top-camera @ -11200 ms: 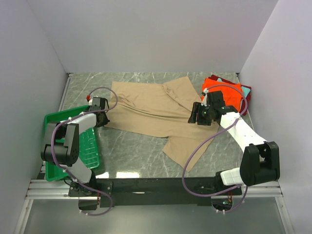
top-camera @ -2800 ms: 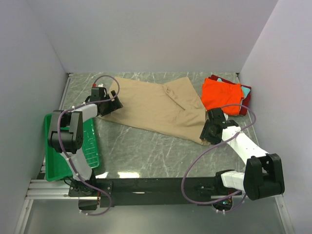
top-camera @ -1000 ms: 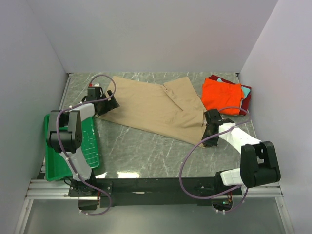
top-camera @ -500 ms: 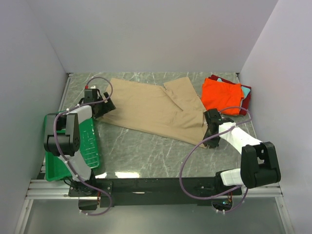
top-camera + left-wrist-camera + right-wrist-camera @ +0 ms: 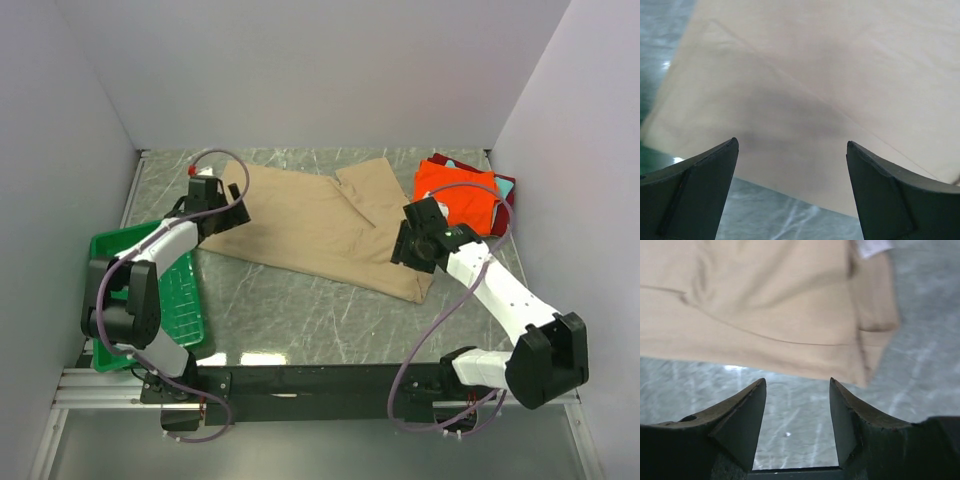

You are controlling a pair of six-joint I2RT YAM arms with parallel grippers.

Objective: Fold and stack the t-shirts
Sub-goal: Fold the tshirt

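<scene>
Inspection of the table found the tan shirt lying flat across the far middle of the surface. Its long near edge ran at a slant from the left side down towards the right. At the near right corner the cloth was doubled over itself, and the right wrist view showed overlapping layers there.

The left gripper was released. In the left wrist view its two dark fingers stood wide apart with nothing between them. They were poised over the left end of the tan shirt, with the cloth's near edge and a strip of bare table showing in the gap. Contact with the cloth could not be confirmed.

The right gripper was likewise released. Its fingers were parted and empty, set above the table just in front of the shirt's folded right corner. No cloth was caught between them.

A folded orange shirt lay at the far right of the table, near the tan shirt's right end. It sat on top of a dark red shirt and a teal shirt, of which only narrow edges showed.

A green tray stood at the near left of the table, with the left arm reaching across it.
</scene>
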